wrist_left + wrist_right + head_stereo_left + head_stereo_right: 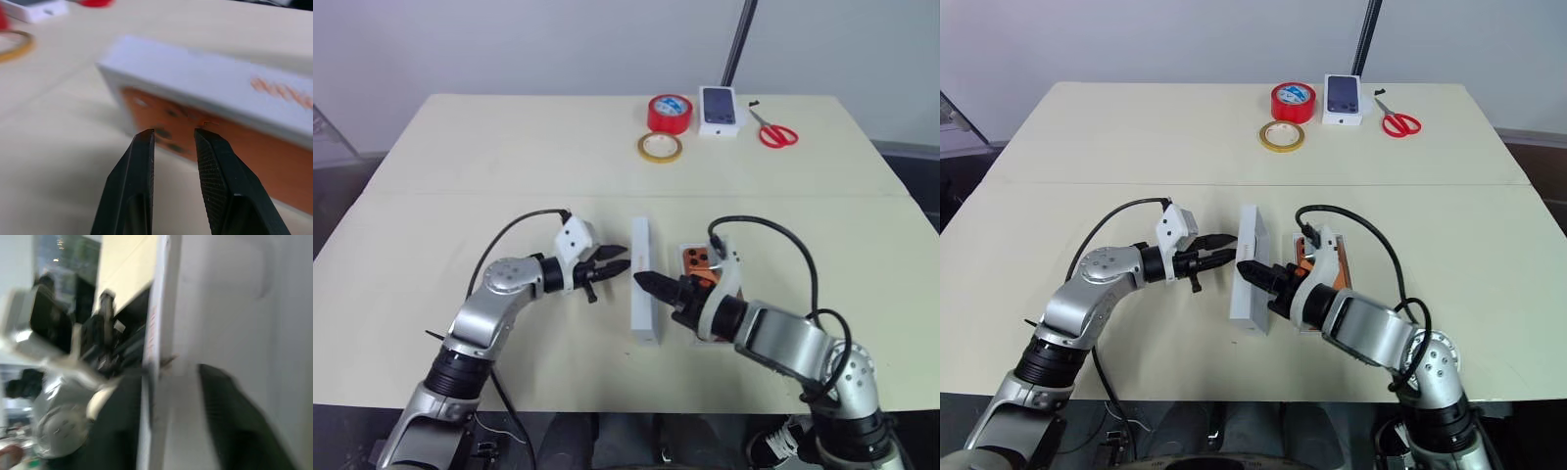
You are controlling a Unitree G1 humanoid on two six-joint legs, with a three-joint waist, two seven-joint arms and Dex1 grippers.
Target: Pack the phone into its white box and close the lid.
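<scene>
The lid (644,240) is standing on its long edge at the middle of the table (509,157), an orange face turned left. The left gripper (612,266) is hovering just beside that face, fingers slightly parted and holding nothing. The right gripper (648,284) is meeting the lid's white right side – whether it is gripping cannot be told. The phone (696,260) is lying in the white box (709,339), just right of the lid.

Upright lid (645,284) blocks the gap between both end effectors; far tabletop (509,147) open.
</scene>
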